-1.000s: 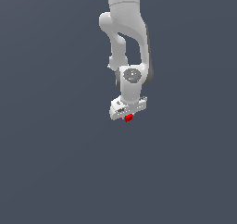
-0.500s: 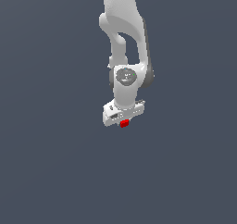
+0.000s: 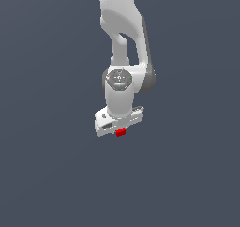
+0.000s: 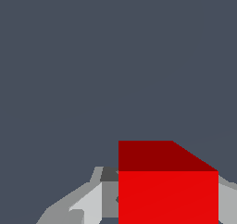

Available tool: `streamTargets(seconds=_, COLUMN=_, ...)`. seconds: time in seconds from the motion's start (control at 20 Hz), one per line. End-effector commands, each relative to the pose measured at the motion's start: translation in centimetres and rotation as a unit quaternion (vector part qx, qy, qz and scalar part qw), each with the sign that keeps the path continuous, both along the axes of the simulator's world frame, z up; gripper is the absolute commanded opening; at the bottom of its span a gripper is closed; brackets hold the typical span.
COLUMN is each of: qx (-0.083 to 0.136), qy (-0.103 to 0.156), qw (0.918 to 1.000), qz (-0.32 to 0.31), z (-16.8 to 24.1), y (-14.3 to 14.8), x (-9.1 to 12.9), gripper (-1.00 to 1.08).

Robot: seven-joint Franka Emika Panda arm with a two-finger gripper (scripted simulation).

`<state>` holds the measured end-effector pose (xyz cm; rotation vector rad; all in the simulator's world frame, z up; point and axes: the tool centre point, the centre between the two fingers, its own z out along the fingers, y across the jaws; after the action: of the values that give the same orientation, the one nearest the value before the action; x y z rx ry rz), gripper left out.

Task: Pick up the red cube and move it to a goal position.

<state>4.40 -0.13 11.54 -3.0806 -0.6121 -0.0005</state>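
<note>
The red cube is a tiny bright red block held just under the white gripper in the exterior view, near the middle of the picture. The fingers are mostly hidden behind the gripper body there. In the wrist view the red cube fills the space between the two grey fingers, which press on its sides. The gripper is shut on the cube.
The white arm reaches down from the top of the exterior view. A plain dark grey-blue surface fills the background in both views. No other objects show.
The gripper with the red cube has moved towards the bottom of the exterior view and a little to its left. The wrist has turned slightly.
</note>
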Motion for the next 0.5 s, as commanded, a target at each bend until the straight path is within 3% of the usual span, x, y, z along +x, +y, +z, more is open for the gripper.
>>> streamTargets(seconds=0.0, qx=0.0, qy=0.0, qw=1.0, qz=0.0, z=0.7, y=-0.4, x=1.1, gripper=-1.0)
streamTargets(seconds=0.45, qx=0.0, qy=0.0, qw=1.0, qz=0.0, z=1.9, y=-1.2, x=3.1, gripper=-1.0)
